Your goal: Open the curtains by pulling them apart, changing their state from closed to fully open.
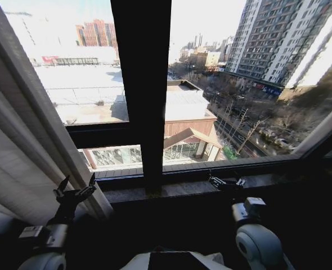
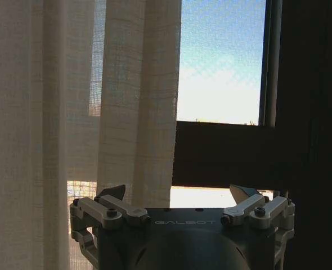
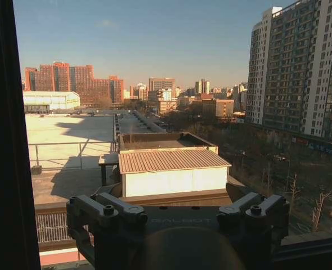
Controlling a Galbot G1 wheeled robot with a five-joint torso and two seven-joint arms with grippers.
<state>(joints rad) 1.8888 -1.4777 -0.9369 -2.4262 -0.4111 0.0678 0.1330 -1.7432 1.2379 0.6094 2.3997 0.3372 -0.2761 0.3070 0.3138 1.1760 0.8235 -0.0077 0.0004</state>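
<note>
The curtains stand apart. The left panel [image 1: 19, 140] is bunched along the left side of the window, and its pleated sheer fabric [image 2: 70, 112] hangs close in front of the left wrist camera. An edge of the right panel [image 1: 322, 128] slants across the far right. My left gripper [image 1: 76, 193] is open just beside the left panel's inner edge, and nothing is between its fingers [image 2: 118, 194]. My right gripper [image 1: 227, 181] is open near the window sill, facing the bare glass [image 3: 174, 194], with no fabric near it.
A thick dark vertical frame bar [image 1: 140, 84] splits the window in the middle. A dark horizontal bar [image 1: 98, 134] and the sill [image 1: 177, 185] run below. Outside are rooftops and tall buildings [image 3: 301, 73].
</note>
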